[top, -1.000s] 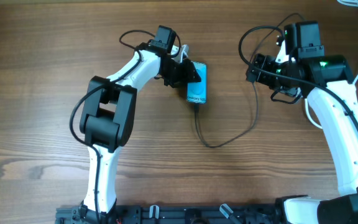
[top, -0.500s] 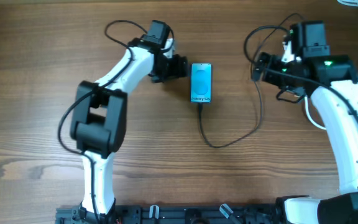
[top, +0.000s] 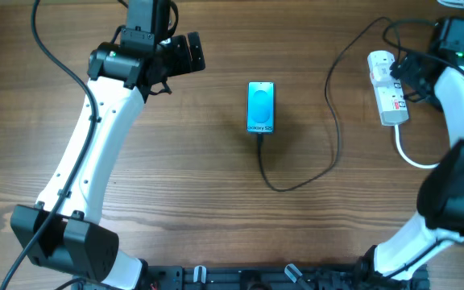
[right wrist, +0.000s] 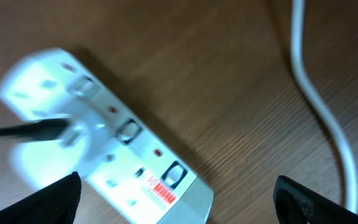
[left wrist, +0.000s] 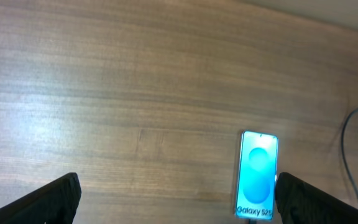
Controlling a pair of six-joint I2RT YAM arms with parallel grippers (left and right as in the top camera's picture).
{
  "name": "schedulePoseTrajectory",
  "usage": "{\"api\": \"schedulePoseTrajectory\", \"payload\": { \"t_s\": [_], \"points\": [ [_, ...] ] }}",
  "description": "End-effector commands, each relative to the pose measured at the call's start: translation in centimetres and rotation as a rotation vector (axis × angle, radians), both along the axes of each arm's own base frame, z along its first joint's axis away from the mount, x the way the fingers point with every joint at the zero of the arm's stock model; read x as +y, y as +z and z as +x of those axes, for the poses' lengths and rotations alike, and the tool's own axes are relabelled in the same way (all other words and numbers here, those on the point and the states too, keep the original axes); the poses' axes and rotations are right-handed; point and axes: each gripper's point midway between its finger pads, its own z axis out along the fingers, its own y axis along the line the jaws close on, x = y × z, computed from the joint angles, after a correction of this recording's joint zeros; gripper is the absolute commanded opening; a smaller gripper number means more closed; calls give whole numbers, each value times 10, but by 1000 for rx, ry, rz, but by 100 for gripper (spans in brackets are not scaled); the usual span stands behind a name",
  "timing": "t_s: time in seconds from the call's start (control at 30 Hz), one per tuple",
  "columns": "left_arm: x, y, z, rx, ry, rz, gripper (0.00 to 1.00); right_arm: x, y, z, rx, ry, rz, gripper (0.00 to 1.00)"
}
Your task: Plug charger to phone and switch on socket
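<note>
The phone [top: 261, 107] lies flat mid-table, its cyan screen up; in the left wrist view the phone [left wrist: 258, 175] sits just inside my right fingertip. The charger [top: 333, 121], a thin black cable, meets the phone's lower edge, loops down and right, then climbs to the socket [top: 387, 89]. In the right wrist view the white socket [right wrist: 104, 155] lies blurred below the camera, with a white plug on a black cable [right wrist: 33, 130] in its far end. My left gripper [top: 190, 55] is open, up and left of the phone, holding nothing. My right gripper [top: 410, 76] is open beside the socket, also holding nothing.
The socket's thick white lead [top: 409, 153] curls down and right under my right arm, and the same lead [right wrist: 319, 106] runs along the right of the right wrist view. More white cable [top: 461, 6] lies at the far right corner. Bare wood surrounds the phone.
My left gripper let go near the phone, opened and pulled back up and left; the phone now lies straight. My right arm swung right off the socket, which now shows.
</note>
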Motion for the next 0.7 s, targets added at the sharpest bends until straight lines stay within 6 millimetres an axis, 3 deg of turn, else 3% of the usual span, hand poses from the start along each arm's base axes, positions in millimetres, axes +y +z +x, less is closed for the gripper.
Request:
{"api": "schedulePoseTrajectory", "payload": {
  "t_s": [0.0,0.13,0.67],
  "points": [
    [7,-9,-4,34,7,33,100,-13,-40,-3,81,-49,-20,99],
    [7,-10,-5,38,7,34,100,-14,-62,3,76,-41,34,100],
    [8,-13,-9,61,7,39,100,-25,-63,19,6,-59,24,100]
  ]
}}
